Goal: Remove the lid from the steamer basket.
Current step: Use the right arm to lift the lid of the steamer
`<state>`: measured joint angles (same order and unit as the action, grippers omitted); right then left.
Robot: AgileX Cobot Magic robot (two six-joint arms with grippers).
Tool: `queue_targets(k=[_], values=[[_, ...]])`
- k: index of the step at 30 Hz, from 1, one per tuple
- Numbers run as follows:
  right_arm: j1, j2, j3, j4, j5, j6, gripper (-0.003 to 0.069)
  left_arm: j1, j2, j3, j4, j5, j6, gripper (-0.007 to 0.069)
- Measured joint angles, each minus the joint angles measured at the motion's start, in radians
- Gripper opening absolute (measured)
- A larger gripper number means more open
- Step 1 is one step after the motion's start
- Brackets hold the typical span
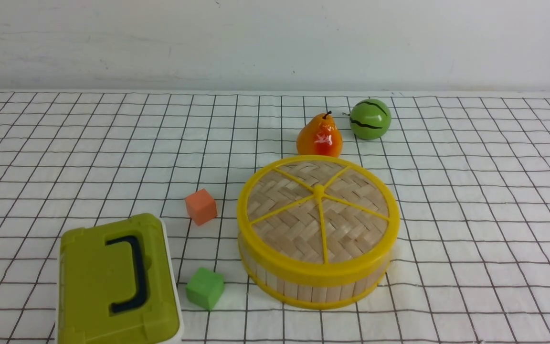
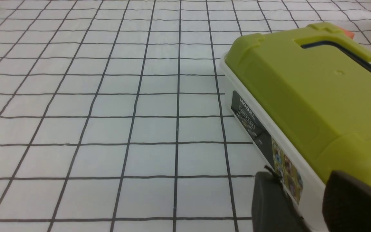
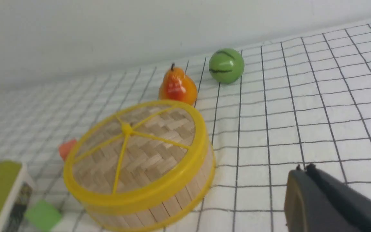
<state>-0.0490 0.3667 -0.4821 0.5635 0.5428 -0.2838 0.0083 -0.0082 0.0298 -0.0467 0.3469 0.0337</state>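
Note:
The lid (image 1: 318,210), a woven bamboo disc with a yellow rim, yellow spokes and a small centre knob, sits on the steamer basket (image 1: 303,286) at the table's middle front. Neither gripper shows in the front view. In the right wrist view the lid (image 3: 134,145) and the steamer basket (image 3: 201,174) lie well off from my right gripper (image 3: 303,168). Its fingers are pressed together with nothing between them. In the left wrist view my left gripper (image 2: 311,193) stands open, and the white side of the green box shows through the gap.
An olive-green box (image 1: 112,282) with a dark handle stands at the front left. An orange cube (image 1: 201,206) and a green cube (image 1: 205,287) lie between it and the basket. A toy pear (image 1: 319,136) and a small watermelon ball (image 1: 370,119) stand behind the basket.

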Motion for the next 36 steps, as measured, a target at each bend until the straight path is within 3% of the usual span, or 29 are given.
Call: queue_targets(k=[2,6,8,10,17,25,28,33,36], values=[[0.000,0.080,-0.068,-0.017,0.075,-0.047,-0.0022,0.000,0.000,0.000,0.000,0.000,0.000,0.0239],[0.027,0.363,-0.342,-0.050,0.386,-0.178,-0.0022,0.000,0.000,0.000,0.000,0.000,0.000,0.0239],[0.047,0.414,-0.398,-0.055,0.439,-0.194,-0.0022,0.000,0.000,0.000,0.000,0.000,0.000,0.0239],[0.127,0.540,-0.504,-0.089,0.504,-0.210,-0.0022,0.000,0.000,0.000,0.000,0.000,0.000,0.0239],[0.341,0.813,-0.746,-0.261,0.629,-0.152,-0.0015,0.000,0.000,0.000,0.000,0.000,0.000,0.0239],[0.463,1.117,-1.020,-0.369,0.672,-0.044,0.0011,0.000,0.000,0.000,0.000,0.000,0.000,0.0239],[0.491,1.215,-1.107,-0.373,0.684,-0.039,0.0056,0.000,0.000,0.000,0.000,0.000,0.000,0.0239],[0.540,1.447,-1.292,-0.373,0.679,-0.020,0.0272,0.000,0.000,0.000,0.000,0.000,0.000,0.0239],[0.547,1.540,-1.357,-0.373,0.645,-0.005,0.0361,0.000,0.000,0.000,0.000,0.000,0.000,0.0239]])
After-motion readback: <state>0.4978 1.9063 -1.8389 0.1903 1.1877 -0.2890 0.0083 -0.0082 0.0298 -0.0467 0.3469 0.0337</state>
